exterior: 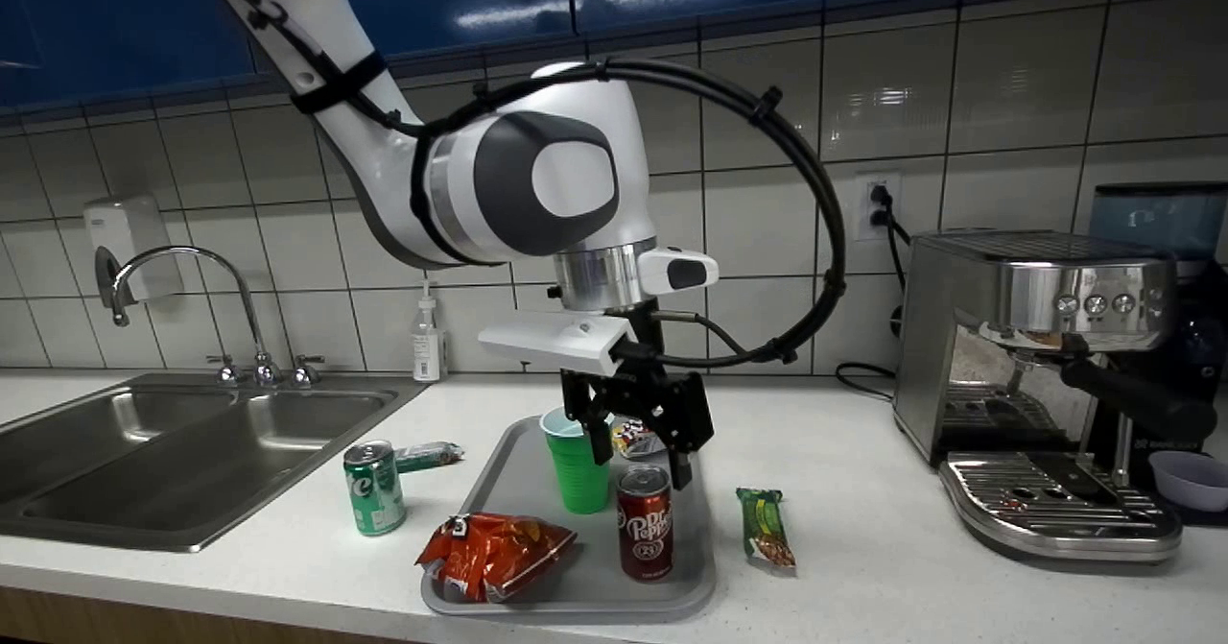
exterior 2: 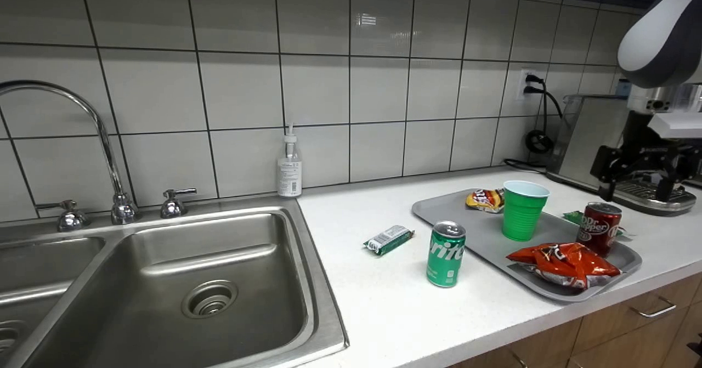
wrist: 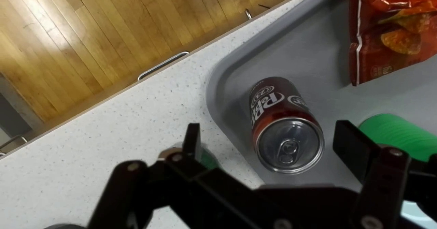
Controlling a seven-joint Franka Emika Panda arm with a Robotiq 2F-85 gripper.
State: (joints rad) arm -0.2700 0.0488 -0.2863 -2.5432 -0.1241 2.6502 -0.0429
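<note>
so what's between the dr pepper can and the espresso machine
In an exterior view, from the Dr Pepper can to the espresso machine: the rim of the gray tray, then a green-wrapped bar lying on the white counter, then more counter.

The Dr Pepper can [exterior: 646, 534] is dark red with white lettering and a silver lid [wrist: 290, 145], its pull tab lying flat. It stands upright on the gray tray [exterior: 597, 582], toward the near right corner in an exterior view, right of the red chip bag [exterior: 499, 556].
</note>
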